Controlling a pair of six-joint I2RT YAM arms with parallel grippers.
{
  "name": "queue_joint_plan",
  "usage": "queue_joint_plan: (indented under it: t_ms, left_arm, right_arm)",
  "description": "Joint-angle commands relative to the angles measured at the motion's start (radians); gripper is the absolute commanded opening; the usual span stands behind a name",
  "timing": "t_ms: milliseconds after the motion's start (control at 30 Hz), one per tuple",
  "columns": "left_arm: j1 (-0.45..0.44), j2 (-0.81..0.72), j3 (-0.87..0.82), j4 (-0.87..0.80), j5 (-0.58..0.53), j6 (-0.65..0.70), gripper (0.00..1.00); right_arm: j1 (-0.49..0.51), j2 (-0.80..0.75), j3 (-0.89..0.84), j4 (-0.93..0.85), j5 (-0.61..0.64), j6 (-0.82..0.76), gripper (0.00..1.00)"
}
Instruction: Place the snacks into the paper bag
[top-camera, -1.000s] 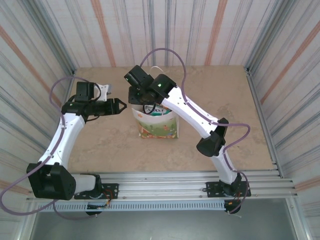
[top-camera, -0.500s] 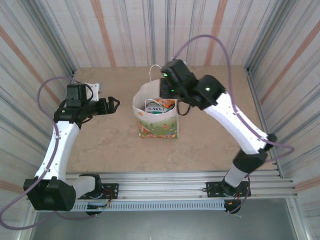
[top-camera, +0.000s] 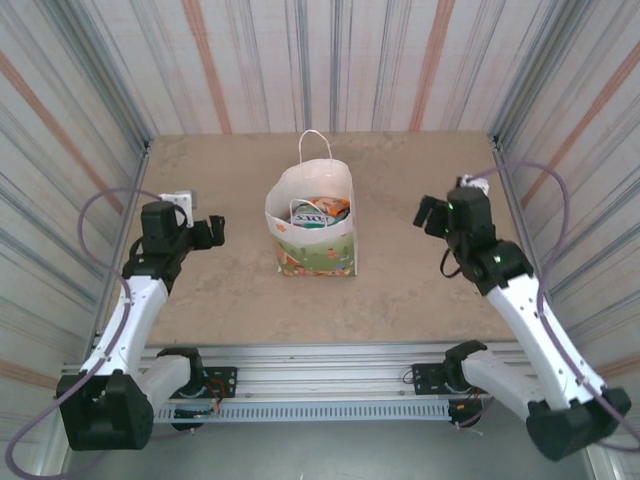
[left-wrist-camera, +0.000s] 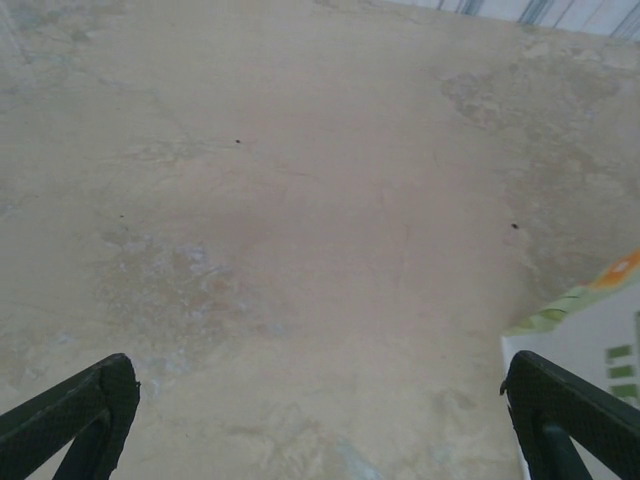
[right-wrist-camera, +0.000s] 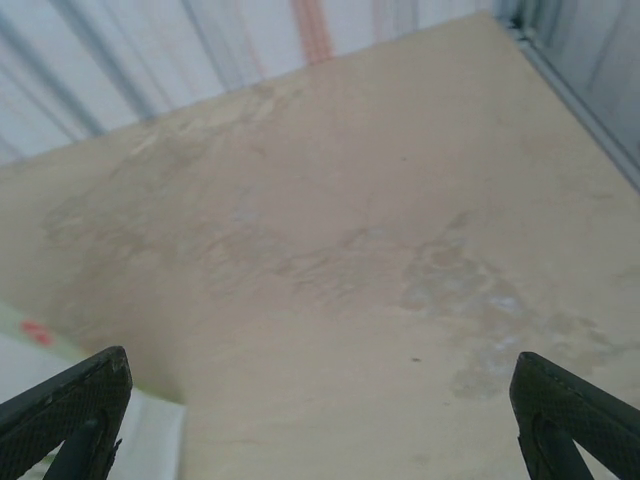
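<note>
Moved: both arms have pulled back from the paper bag (top-camera: 316, 252) since a second ago. The right arm was over its mouth and is now out at the right.
Near edge: a metal rail (top-camera: 350, 362) carries both arm bases.
Left gripper (top-camera: 217, 231): released, jaws wide and empty, left of the bag and well apart from it.
Right gripper (top-camera: 428, 214): also released and empty, right of the bag and well apart.
Paper bag: upright at mid-table; white with a green-orange floral print low down, mouth open, cord handle standing at the far rim.
Snacks (top-camera: 318, 211): shiny packets inside the bag, teal and orange showing.
Table (top-camera: 230, 300): beige and mottled.
Room: corrugated walls (top-camera: 330, 60) with grey and orange stripes.
Wrist views: the left wrist shows the bag's printed lower corner and tiny dark specks on the table, which the top view does not.
</note>
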Motion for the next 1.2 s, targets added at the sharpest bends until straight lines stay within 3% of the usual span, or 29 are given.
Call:
queue_joint_plan:
  t_ms: [0,133,267,367,467,500,567,633,700,733,900,1033,1133,1167]
  left_arm:
    - [0.01,-0.007,-0.08,0.253,-0.058,0.055,0.99]
    - [0.011,0.05,-0.17,0.434,-0.104,0.108,0.99]
    - [0.01,0.175,-0.257,0.653,-0.113,0.11,0.99]
    - [0.009,0.272,-0.295,0.791,-0.085,0.103,0.99]
    - [-0.008,0.347,-0.34,0.962,-0.148,0.135,0.99]
    - [-0.011,0.401,-0.362,1.033,-0.17,0.125,0.99]
    - [-0.039,0.584,-0.417,1.39,-0.281,0.161,0.99]
    - [-0.027,0.457,-0.337,1.015,-0.291,0.084,0.99]
    - [-0.039,0.543,-0.294,1.089,-0.297,0.132,0.99]
    - [-0.052,0.513,-0.27,0.975,-0.307,0.121,0.99]
    - [-0.047,0.511,-0.281,0.996,-0.298,0.119,0.99]
    - [-0.053,0.512,-0.28,0.996,-0.304,0.125,0.98]
    - [-0.052,0.512,-0.278,0.993,-0.303,0.123,0.99]
    - [-0.052,0.511,-0.277,0.991,-0.302,0.124,0.98]
  right_arm:
    - [-0.121,-0.05,-0.155,0.215,-0.106,-0.112,0.99]
    - [-0.259,-0.041,-0.358,0.442,-0.258,-0.168,0.99]
    - [-0.323,0.031,-0.508,0.684,-0.336,-0.269,0.99]
    - [-0.345,0.11,-0.54,0.75,-0.341,-0.33,0.99]
    - [-0.369,0.209,-0.568,0.855,-0.35,-0.367,0.99]
    - [-0.379,0.252,-0.584,0.922,-0.36,-0.37,0.99]
    - [-0.397,0.317,-0.54,0.916,-0.389,-0.387,0.99]
    - [-0.403,0.399,-0.524,1.018,-0.428,-0.426,0.99]
    - [-0.404,0.475,-0.503,1.104,-0.45,-0.433,0.99]
    - [-0.403,0.509,-0.453,1.033,-0.447,-0.432,0.99]
    - [-0.42,0.558,-0.38,0.958,-0.464,-0.42,0.99]
    - [-0.426,0.493,-0.465,1.052,-0.479,-0.412,0.99]
    - [-0.43,0.492,-0.563,1.291,-0.517,-0.297,0.99]
    - [-0.401,0.517,-0.574,1.338,-0.5,-0.331,0.99]
